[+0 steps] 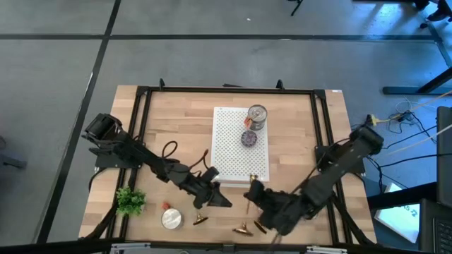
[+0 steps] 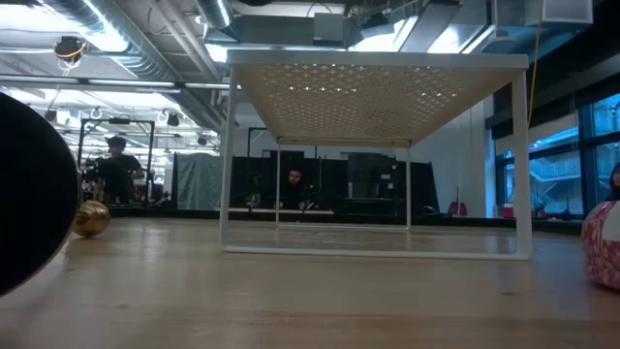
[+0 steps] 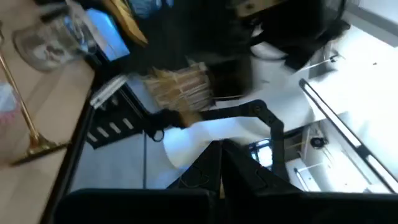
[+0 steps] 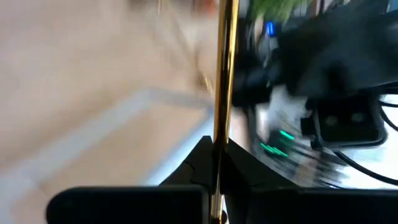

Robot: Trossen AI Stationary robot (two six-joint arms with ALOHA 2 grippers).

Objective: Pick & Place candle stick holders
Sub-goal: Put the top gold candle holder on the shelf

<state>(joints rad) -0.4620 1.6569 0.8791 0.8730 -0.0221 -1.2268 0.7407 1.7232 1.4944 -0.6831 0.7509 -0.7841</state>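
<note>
Right wrist view: candle stick holder pinched between jaws.

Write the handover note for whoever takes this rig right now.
Right gripper: shut on a gold candle stick holder, gripped by its thin stem, near the table's front edge.
Left gripper: shut, nothing visibly held, just front of the white perforated rack.
Two more holders lie on the wood at the front: one by the left gripper, one by the right.
Done: one holder picked.
Left: place it, then handle the other two.
</note>
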